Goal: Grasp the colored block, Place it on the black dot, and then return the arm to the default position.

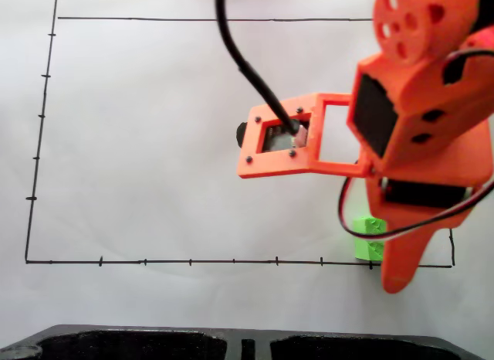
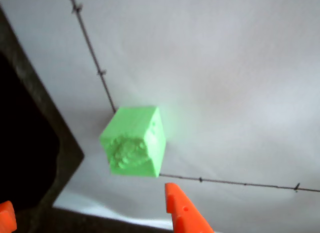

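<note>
The colored block is a small neon-green cube resting on white paper at the lower right corner of the drawn border. The orange arm hangs over it, and its pointed finger comes down just right of the block, covering part of it. In the wrist view the block shows its embossed face and lies on the corner of the lines. My gripper is open. One orange fingertip sits below and right of the block, the other at the bottom left corner; the block is just ahead of the tips, untouched. The black dot is mostly hidden under the camera frame, its edge showing at the frame's left end.
A thin black border with tick marks frames the white paper. A dark tray-like edge runs along the bottom of the fixed view and shows at the left of the wrist view. A black cable runs to the camera frame.
</note>
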`<move>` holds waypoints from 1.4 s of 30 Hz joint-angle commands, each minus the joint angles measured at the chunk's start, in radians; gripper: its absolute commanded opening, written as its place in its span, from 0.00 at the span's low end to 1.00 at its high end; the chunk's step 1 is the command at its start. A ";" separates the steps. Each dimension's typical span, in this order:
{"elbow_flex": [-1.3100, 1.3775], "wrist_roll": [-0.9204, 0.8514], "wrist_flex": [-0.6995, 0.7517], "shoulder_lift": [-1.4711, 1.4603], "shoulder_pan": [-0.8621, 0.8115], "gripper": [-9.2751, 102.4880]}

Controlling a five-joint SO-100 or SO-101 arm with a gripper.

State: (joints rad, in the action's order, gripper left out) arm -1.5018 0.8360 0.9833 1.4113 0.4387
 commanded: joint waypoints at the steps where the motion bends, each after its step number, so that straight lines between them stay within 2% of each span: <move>1: 0.041 0.008 0.006 -0.015 -0.009 0.43; 24: 0.344 -0.021 0.048 -0.307 0.028 0.39; 42: 0.399 -0.026 0.054 -0.390 0.031 0.36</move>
State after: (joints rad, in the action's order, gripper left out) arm -1.1459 0.8130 1.0293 1.0078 0.4801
